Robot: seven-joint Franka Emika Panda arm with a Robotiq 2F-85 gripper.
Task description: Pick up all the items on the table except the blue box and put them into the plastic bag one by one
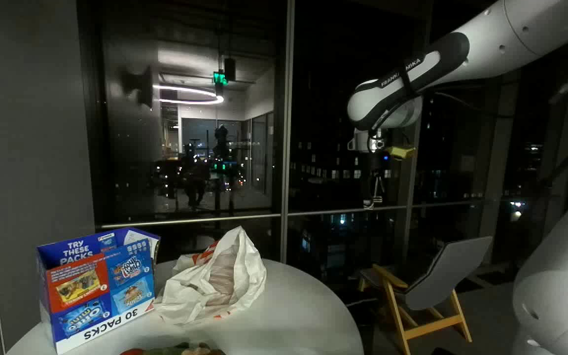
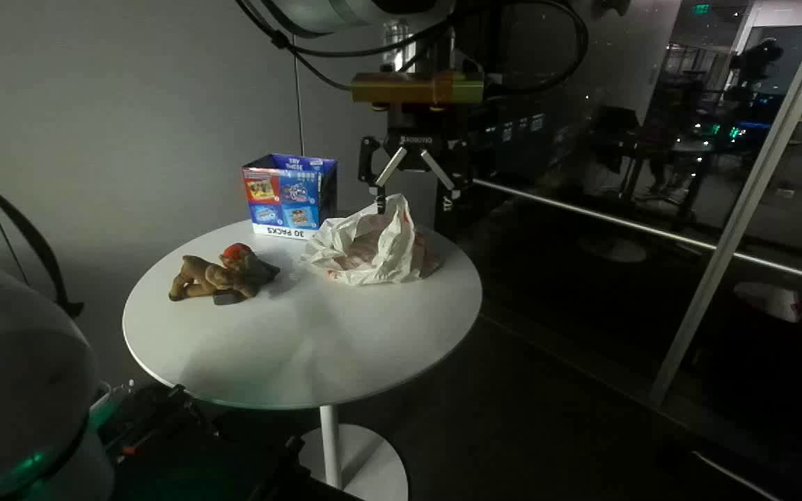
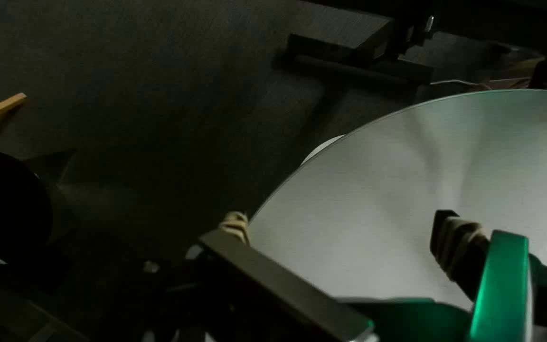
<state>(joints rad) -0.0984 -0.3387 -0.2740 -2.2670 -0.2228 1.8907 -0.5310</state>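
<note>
The black, two-fingered robot claw (image 2: 415, 202) points down in both exterior views, its fingers spread wide apart. In an exterior view one fingertip (image 2: 381, 202) crosses in front of the thin, wrinkled white plastic bag with reddish print (image 2: 366, 247); from the opposite angle a clear gap shows between claw and bag. In the wrist view the curved rim of the round, white-topped table (image 3: 349, 228) and the dark floor (image 3: 169, 118) lie beneath the fingers.

The items lie together on the table, left of the bag in an exterior view. A brown, animal-shaped toy (image 2: 199, 271) has its long axis running roughly across that picture, with stubby, leg-like ends pointing down and left. Just beside it, a grey-green toy with a rounded orange-red top (image 2: 256, 271) tapers to the right, its orange-red end toward the upper left. A small dark block (image 2: 228, 297) shows in front; whether it is separate cannot be told.

The upright blue cardboard box with snack pictures and white lettering (image 2: 282, 202) stands near the bag, its open top facing up. One peak of the bag also points upward.
</note>
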